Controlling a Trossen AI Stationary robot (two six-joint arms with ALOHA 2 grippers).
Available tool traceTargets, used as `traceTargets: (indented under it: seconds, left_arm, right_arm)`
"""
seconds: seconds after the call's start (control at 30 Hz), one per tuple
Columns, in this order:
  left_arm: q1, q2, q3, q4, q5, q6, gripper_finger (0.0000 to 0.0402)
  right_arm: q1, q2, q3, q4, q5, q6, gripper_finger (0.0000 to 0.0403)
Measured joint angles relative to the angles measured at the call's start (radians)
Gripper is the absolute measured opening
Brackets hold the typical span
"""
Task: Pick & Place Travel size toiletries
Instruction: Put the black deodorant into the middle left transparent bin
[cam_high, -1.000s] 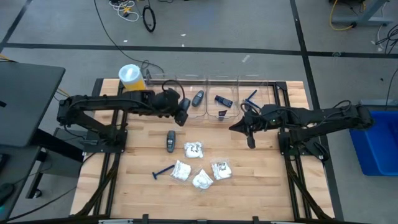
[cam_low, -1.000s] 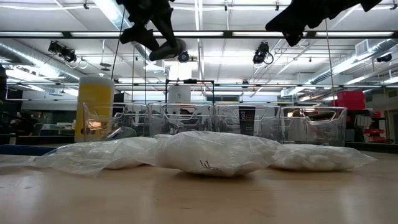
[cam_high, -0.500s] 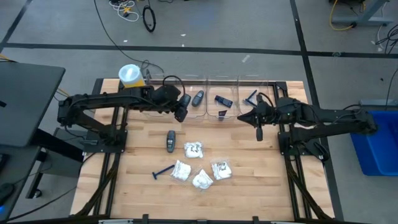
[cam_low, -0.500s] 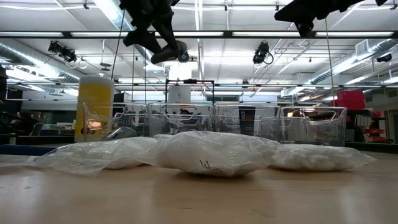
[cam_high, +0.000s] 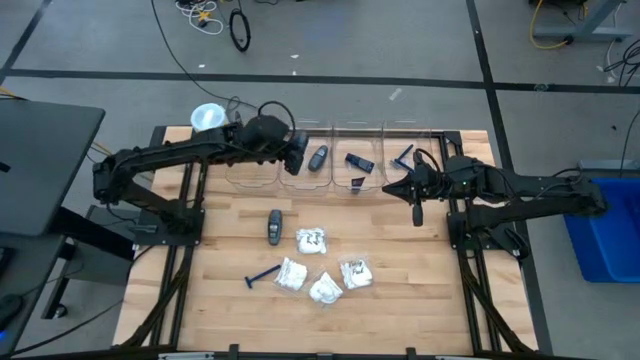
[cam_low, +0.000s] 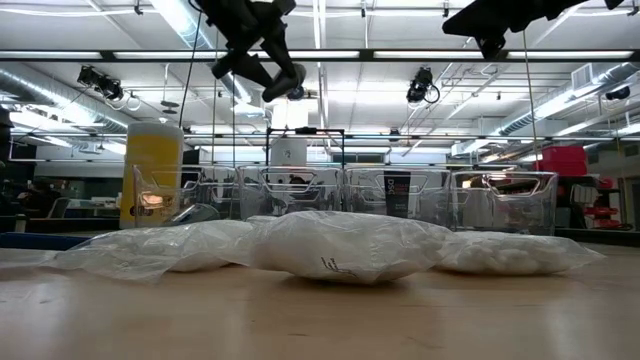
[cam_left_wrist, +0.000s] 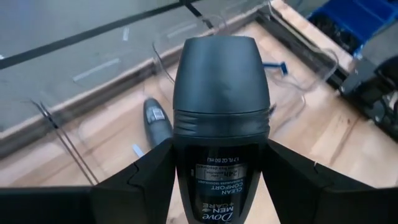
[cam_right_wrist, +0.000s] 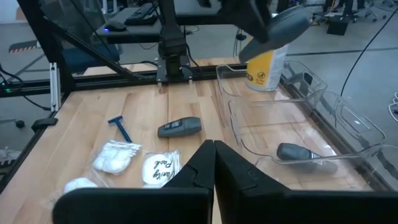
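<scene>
left gripper (cam_left_wrist: 217, 180): fingers clamped on a dark grey deodorant stick (cam_left_wrist: 221, 118), held above the row of clear bins (cam_high: 330, 175) at the table's (cam_high: 400, 300) far edge. right gripper (cam_high: 416, 210): fingers closed, empty, raised beside the bins. in bins: deodorant (cam_high: 318, 157), razor (cam_high: 402, 155). on table: deodorant (cam_high: 275, 227), blue razor (cam_high: 263, 276), four white packets (cam_high: 312, 240).
</scene>
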Motion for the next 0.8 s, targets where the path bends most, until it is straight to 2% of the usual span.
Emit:
traceTargets:
  seconds: [0.37,0.8]
  left_arm:
    - [0.074,0.003,-0.001,0.027,0.045,0.003,0.0219]
    - [0.103,0.181,-0.002,0.089,0.111,0.003,0.0218]
  right_arm:
    - [0.0,0.0,0.0,0.0,0.0,0.0,0.0006]
    - [0.0,0.0,0.0,-0.005,-0.001,0.0,0.0006]
